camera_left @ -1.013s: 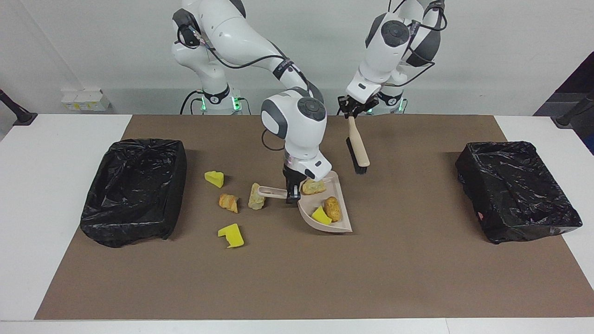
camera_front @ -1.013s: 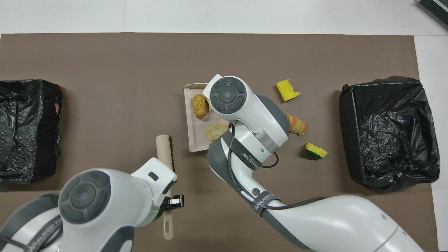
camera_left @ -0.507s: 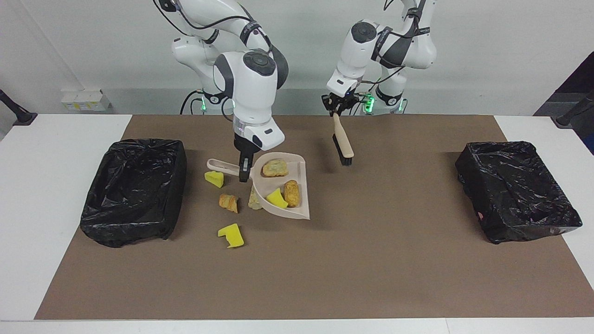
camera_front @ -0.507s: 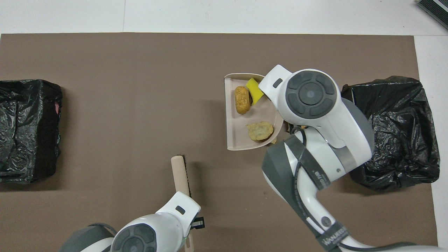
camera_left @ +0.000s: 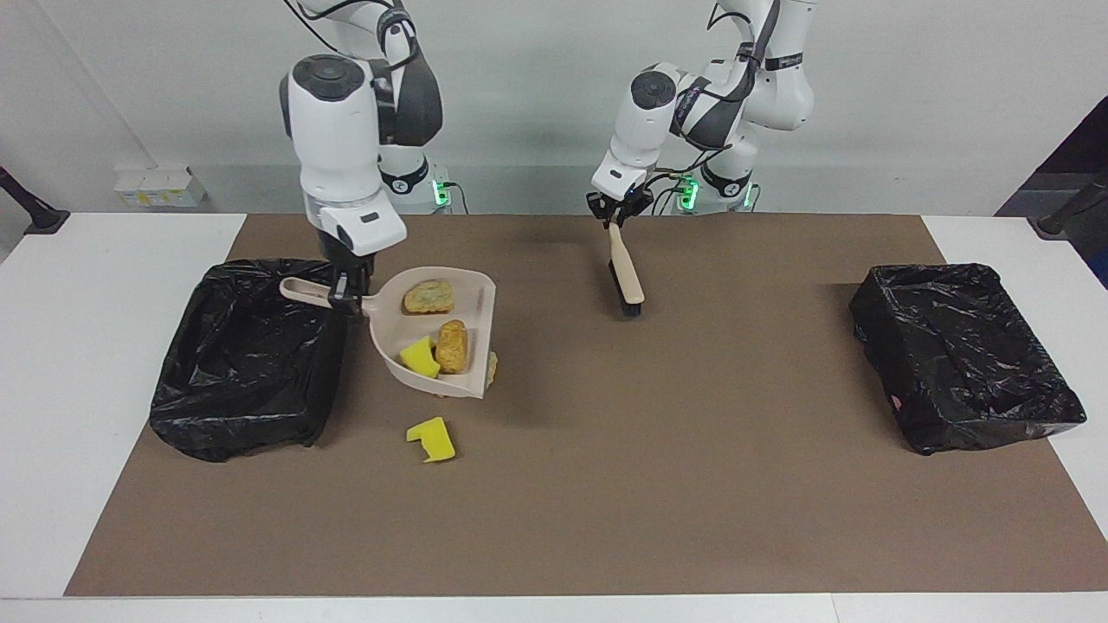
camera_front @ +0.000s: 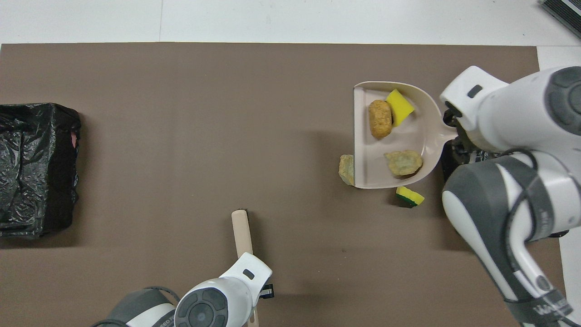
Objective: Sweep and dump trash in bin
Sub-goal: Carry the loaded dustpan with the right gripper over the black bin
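My right gripper (camera_left: 346, 296) is shut on the handle of the beige dustpan (camera_left: 391, 327), holding it in the air beside the black-lined bin (camera_left: 247, 359) at the right arm's end, with the handle over the bin's rim. In the pan (camera_front: 408, 136) lie three pieces of trash: a pale crumbly piece (camera_left: 428, 296), an orange-brown lump (camera_left: 451, 346) and a yellow sponge chunk (camera_left: 418, 356). More trash lies on the mat: a yellow chunk (camera_left: 432, 439), a pale piece (camera_front: 347, 169) and a yellow-green sponge (camera_front: 410, 196). My left gripper (camera_left: 613, 218) is shut on the brush (camera_left: 625, 279), bristles just over the mat.
A second black-lined bin (camera_left: 961, 355) stands at the left arm's end of the brown mat (camera_left: 692, 484). In the overhead view my right arm covers most of the bin at its end. White tabletop borders the mat.
The right arm has lifted the loaded dustpan off the mat and carried it toward the bin at its end. The left arm has drawn the brush back toward the robots.
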Robot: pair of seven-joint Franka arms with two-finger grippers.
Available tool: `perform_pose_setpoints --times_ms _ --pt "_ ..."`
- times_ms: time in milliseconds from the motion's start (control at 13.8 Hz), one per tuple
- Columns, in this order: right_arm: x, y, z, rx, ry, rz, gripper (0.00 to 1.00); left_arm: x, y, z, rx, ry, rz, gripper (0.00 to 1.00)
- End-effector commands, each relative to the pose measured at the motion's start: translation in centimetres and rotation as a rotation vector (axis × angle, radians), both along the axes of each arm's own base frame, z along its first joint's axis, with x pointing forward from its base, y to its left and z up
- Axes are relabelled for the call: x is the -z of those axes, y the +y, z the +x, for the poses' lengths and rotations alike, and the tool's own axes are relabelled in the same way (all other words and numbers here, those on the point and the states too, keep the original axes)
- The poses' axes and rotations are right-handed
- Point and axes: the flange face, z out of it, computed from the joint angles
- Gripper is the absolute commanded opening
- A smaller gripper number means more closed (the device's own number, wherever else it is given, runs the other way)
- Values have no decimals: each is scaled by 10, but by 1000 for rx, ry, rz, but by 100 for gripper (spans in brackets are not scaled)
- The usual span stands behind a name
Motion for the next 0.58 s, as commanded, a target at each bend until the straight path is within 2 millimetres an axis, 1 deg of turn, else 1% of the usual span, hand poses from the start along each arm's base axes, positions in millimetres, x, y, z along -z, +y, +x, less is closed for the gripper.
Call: perform_pose_setpoints --times_ms 0,72,145,290,434,507 --pt "3 -79 -18 0 27 34 0 2 1 -5 42 -35 -17 0" --pt "5 -112 -26 0 31 31 0 4 2 -4 57 -33 -16 0" --pt "8 -132 -31 -16 42 23 0 4 4 -1 59 -36 -20 0" --pt "7 -178 -43 -27 47 -10 0 22 9 8 92 -7 -6 0" --pt "3 -223 -51 -36 35 -46 0 22 10 12 85 -7 -8 0" --pt "1 -241 -55 -20 25 -70 0 23 10 12 83 -5 -6 0"
